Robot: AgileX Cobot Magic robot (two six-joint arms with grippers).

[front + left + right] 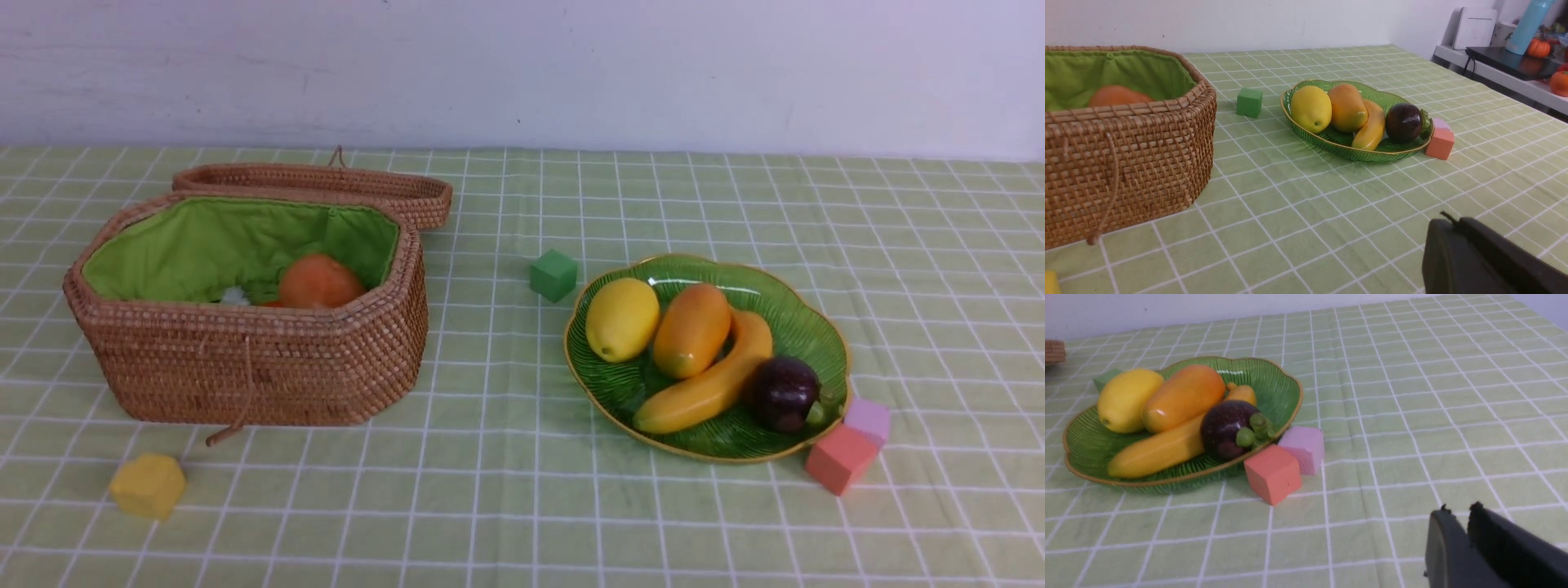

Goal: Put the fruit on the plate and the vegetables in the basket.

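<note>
On the plate (804,322) at your right you have all four fruits: the lemon (621,318), the mango (691,329) beside it, the banana (706,385) under the mango, and the mangosteen (784,393) at the near edge. To your left, the basket (261,363) stands with its lid (326,186) thrown back; an orange vegetable (318,282) shows inside. A salmon block (839,458) touches the plate's rim. Your left gripper (1449,222) is closed and empty; your right gripper (1457,509) shows a thin slit between its jaws, holding nothing.
</note>
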